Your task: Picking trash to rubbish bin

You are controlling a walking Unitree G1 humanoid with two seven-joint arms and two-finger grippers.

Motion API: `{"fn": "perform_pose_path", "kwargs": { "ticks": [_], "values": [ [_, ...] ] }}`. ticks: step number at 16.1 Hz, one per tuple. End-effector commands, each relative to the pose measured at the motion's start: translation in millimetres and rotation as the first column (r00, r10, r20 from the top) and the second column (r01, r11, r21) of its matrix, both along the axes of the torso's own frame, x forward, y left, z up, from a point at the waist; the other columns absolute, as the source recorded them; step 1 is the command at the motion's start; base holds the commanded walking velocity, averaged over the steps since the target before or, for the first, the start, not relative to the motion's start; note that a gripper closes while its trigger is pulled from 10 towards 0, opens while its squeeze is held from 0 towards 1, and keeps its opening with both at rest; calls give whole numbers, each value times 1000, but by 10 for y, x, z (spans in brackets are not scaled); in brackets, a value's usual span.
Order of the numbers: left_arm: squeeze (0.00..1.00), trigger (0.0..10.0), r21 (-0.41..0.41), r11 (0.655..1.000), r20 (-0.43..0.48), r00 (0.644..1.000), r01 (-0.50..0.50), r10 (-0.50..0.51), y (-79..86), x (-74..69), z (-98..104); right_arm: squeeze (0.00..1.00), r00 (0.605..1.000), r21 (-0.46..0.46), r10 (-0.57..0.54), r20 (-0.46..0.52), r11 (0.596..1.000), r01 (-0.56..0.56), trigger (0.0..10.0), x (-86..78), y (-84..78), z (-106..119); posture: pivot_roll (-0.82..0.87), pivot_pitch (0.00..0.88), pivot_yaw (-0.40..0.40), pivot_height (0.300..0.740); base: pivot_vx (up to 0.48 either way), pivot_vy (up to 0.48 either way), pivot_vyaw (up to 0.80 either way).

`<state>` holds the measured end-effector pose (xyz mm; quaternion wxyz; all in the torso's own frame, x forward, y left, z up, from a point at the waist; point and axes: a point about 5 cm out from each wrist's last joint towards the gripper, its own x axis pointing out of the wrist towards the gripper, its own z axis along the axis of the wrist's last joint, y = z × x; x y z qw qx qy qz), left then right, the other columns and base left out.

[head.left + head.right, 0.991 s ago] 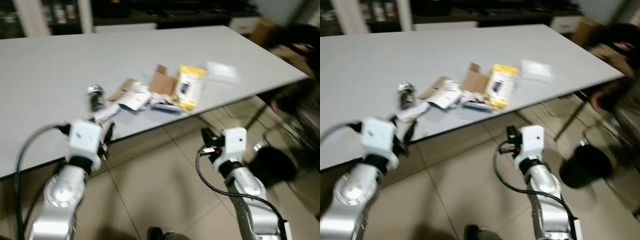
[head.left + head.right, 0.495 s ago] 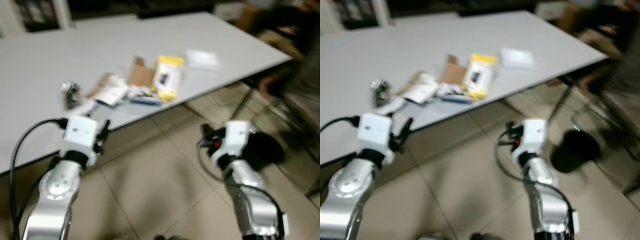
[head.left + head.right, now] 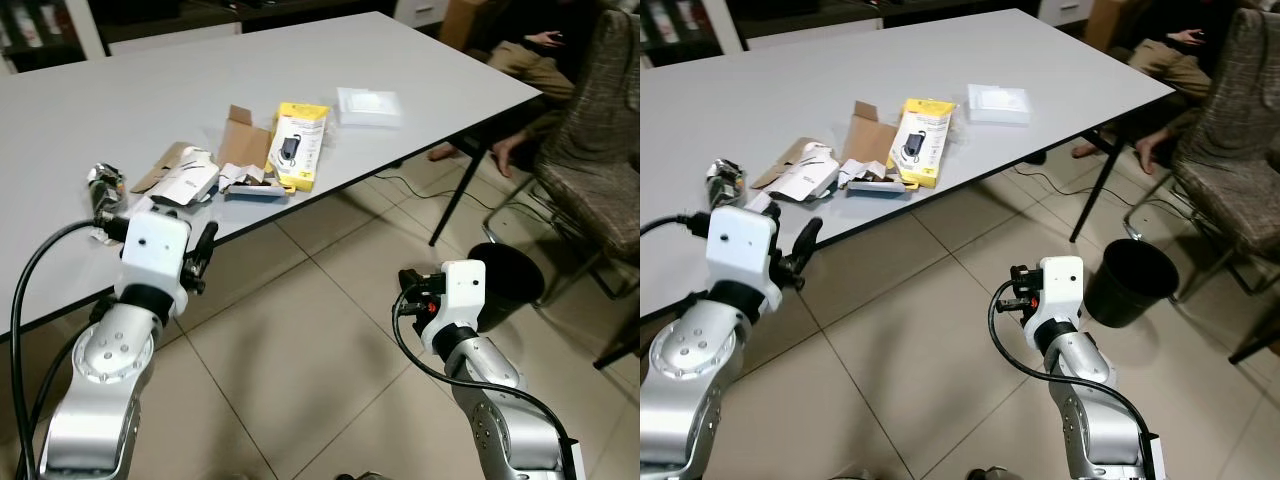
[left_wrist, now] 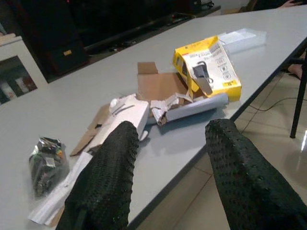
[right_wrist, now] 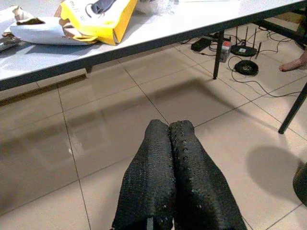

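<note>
A beige tiled floor [image 3: 940, 330] lay under both arms. The right gripper [image 5: 170, 139] hung high over the tiles with its two black fingers pressed together, holding nothing. The left gripper [image 4: 172, 139] was held just short of the table edge, its fingers spread wide apart and empty, pointing at the trash without touching it. The white table [image 3: 150, 90] carried the litter near its front edge: a crumpled foil wrapper [image 3: 725, 180] at the robot's left, a white torn carton [image 3: 190, 180] on brown cardboard [image 3: 240, 150], a yellow box [image 3: 298, 145] beside that, and a clear plastic packet [image 3: 368, 104] further right. To the right, beyond the table's leg, a black rubbish bin [image 3: 1130, 283] stood on the floor; its inside looked dark and I could not tell its contents. Behind it a person [image 3: 530, 60] sat beside a chair [image 3: 600, 150].
</note>
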<state>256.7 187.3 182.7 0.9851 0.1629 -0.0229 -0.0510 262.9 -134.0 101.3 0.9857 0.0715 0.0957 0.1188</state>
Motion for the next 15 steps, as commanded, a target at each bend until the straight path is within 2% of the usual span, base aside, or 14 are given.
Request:
{"fn": "perform_pose_path", "kwargs": {
  "ticks": [1, 4, 12, 15],
  "values": [
    [0, 10000, 2, 1000, -7, 1000, 0, 0, 17, 27, 5, 0, 999, 13, -14, 29, 1000, 14, 10000, 12, -10, 71, 126, 76, -72, 740, 0, 274, 0],
    [0, 10000, 0, 1000, 2, 1000, 12, -12, 3, 79, 30, 0, 999, 17, -21, 32, 1000, 20, 10000, 20, -20, 76, 122, 64, -66, 740, 0, 309, -171],
    [0, 10000, -7, 999, -2, 999, 40, -40, -52, 129, 5, 0, 999, 7, -47, 20, 999, 47, 10000, -9, -51, 37, 112, 48, -56, 740, 0, 334, -655],
    [0, 10000, -11, 999, -2, 999, 35, -35, -50, 134, -11, 0, 999, -7, -21, 33, 1000, 21, 10000, 17, -44, 64, 111, 46, -63, 740, 0, 334, -144]
  ]
}}
